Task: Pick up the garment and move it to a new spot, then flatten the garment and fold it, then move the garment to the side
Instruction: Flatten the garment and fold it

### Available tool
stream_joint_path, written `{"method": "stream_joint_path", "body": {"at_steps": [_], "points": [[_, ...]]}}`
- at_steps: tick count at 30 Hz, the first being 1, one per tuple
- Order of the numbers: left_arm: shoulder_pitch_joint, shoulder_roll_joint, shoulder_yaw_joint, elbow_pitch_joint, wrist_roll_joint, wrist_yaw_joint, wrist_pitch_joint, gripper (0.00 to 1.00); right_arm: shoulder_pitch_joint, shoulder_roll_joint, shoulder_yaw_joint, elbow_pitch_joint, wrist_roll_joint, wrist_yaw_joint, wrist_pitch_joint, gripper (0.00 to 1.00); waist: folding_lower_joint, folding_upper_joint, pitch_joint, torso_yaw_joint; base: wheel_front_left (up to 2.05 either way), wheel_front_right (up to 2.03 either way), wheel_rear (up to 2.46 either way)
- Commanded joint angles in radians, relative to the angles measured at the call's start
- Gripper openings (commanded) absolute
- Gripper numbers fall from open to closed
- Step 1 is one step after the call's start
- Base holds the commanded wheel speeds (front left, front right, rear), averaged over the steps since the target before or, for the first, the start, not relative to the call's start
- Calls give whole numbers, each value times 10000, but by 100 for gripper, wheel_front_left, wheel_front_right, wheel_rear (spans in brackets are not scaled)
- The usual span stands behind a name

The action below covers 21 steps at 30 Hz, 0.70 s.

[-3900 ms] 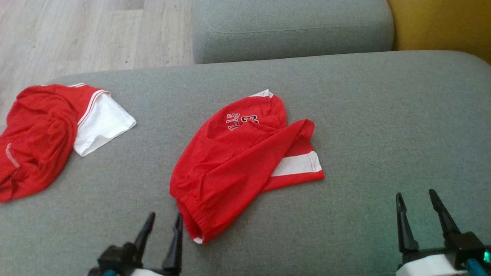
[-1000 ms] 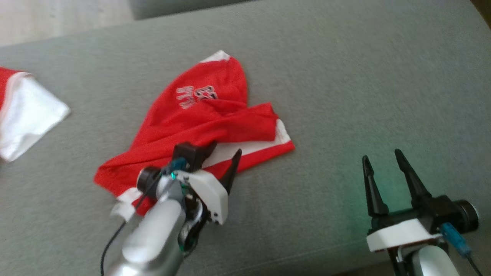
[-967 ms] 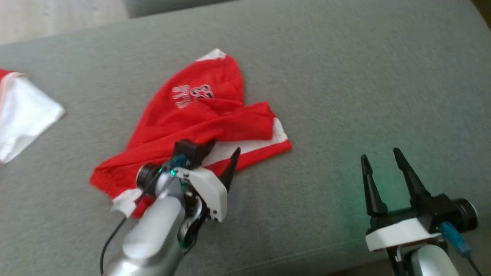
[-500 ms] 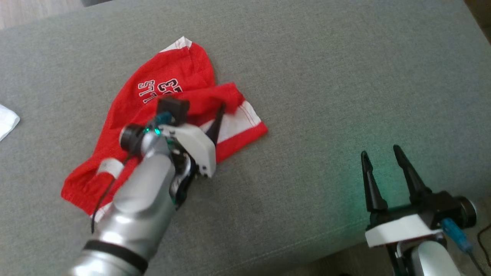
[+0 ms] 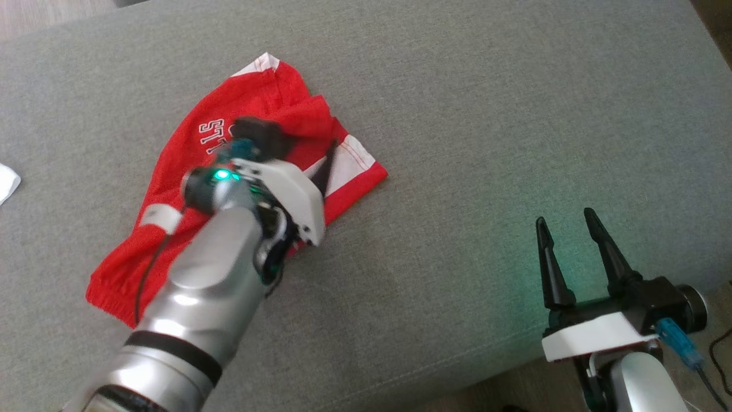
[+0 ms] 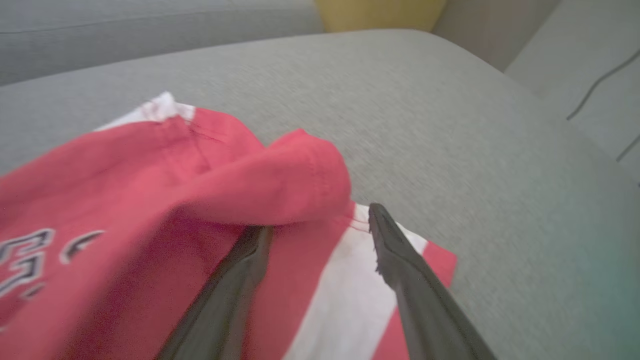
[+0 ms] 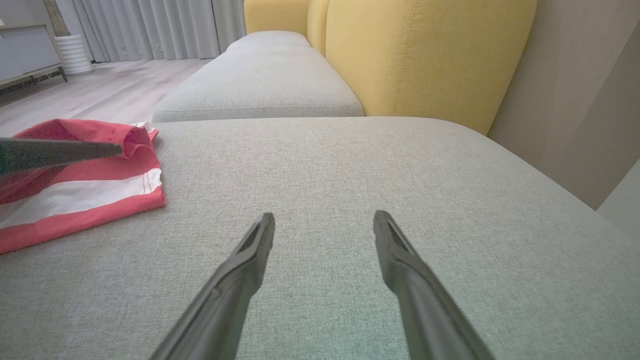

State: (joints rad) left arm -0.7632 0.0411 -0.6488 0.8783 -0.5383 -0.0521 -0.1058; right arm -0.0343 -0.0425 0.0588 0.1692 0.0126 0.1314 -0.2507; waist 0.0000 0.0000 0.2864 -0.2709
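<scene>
Now the left gripper (image 6: pixel 317 220), fingers spread wide, is nosing further across the red garment (image 5: pixel 269 100) on the cushion's (image 5: pixel 486 114) left half, bunching its fold. The right gripper (image 5: pixel 563 216) is hanging spread near the front right edge.

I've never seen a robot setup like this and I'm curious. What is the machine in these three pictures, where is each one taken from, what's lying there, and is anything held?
It is a two-armed robot with pincer-like grippers. One picture looks down from its head; the other two look along each gripper from a camera on its wrist. A red garment with white stripes lies crumpled on a grey sofa cushion. The left gripper is open, poised at a raised fold of the cloth. The right gripper is open over bare cushion. Nothing is held.
</scene>
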Motion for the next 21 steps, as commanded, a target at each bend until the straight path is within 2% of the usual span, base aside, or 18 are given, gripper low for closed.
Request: {"method": "stream_joint_path", "body": {"at_steps": [1, 5, 10, 11, 12, 13, 15, 16, 17, 18, 21], "points": [[-344, 92, -129, -266, 1, -125, 78, 100, -207, -78, 244, -251, 94, -7, -111, 100, 0, 0, -23, -11, 0, 0, 0], [-292, 92, -961, -265, -9, -172, 425, 100, -205, -78, 263, -247, 141, -7, -111, 100, 0, 0, 10, -26, 0, 0, 0], [-379, 92, -1408, 159, -21, -90, 550, 100, -229, -78, 333, -232, 204, -7, -111, 100, 0, 0, 57, -107, 0, 0, 0], [-397, 92, -1468, 256, -47, -103, 587, 88, -232, -78, 331, -229, 217, -7, -111, 100, 0, 0, 68, -123, 0, 0, 0], [-422, 92, -1548, 363, -42, -118, 631, 45, -231, -78, 319, -223, 240, -7, -111, 100, 0, 0, 78, -139, 0, 0, 0], [-434, 92, -1602, 450, -74, -145, 656, 34, -231, -78, 304, -218, 268, -7, -111, 100, 0, 0, 89, -154, 0, 0, 0], [-460, 92, -1727, 617, -114, -191, 696, 27, -232, -77, 284, -217, 316, -7, -111, 100, 0, 0, 99, -184, 0, 0, 0], [-454, 92, -1786, 687, -159, -227, 733, 19, -231, -77, 280, -216, 328, -7, -111, 100, 0, 0, 98, -199, 0, 0, 0], [-445, 92, -1822, 730, -233, -264, 749, 3, -229, -77, 269, -215, 348, -7, -111, 100, 0, 0, 94, -214, 0, 0, 0], [-453, 92, -1869, 750, -269, -289, 711, 0, -226, -77, 263, -213, 365, -7, -111, 100, 0, 0, 82, -225, 0, 0, 0], [-426, 92, -2016, 662, -462, -356, 615, 0, -192, -77, 202, -187, 379, -7, -111, 100, 0, 0, 11, -208, 0, 0, 0]]}}
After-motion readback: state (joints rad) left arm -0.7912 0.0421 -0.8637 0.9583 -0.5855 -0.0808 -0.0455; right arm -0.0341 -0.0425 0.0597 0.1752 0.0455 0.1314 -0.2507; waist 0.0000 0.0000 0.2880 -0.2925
